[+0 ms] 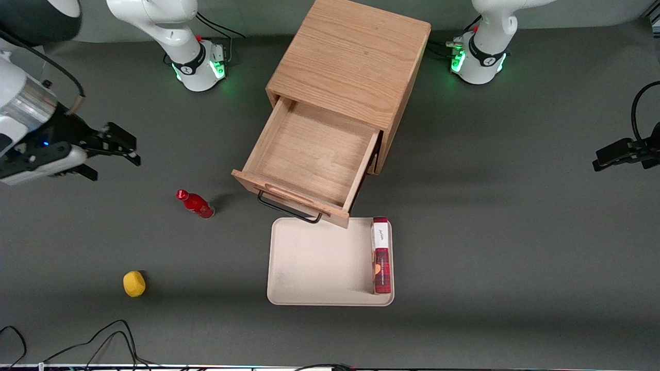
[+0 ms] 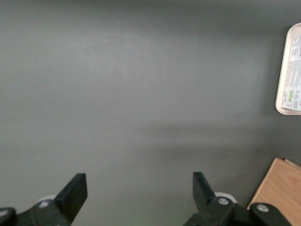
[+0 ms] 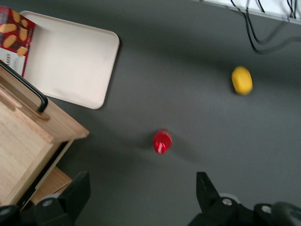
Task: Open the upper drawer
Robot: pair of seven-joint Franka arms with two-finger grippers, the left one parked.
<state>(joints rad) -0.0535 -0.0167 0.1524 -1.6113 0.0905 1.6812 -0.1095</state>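
Now one upper drawer (image 1: 309, 159) out; one tool (image 1: 116, 149), fingers apart.

Most of the frame is bare dark grey worktop (image 2: 141, 94). At the right edge, upper part, shows the rim of a cream tray (image 2: 281, 89) holding what looks like a printed box (image 2: 295, 70). A light wooden corner (image 2: 280, 195) sits at lower right. Two black fingers (image 2: 75, 190) rise, spread apart, from the bottom edge.

Open hand (image 1: 116, 152) hangs over bare table; red bottle (image 1: 195, 204) stands between it and the pulled-out upper drawer (image 1: 309, 159).
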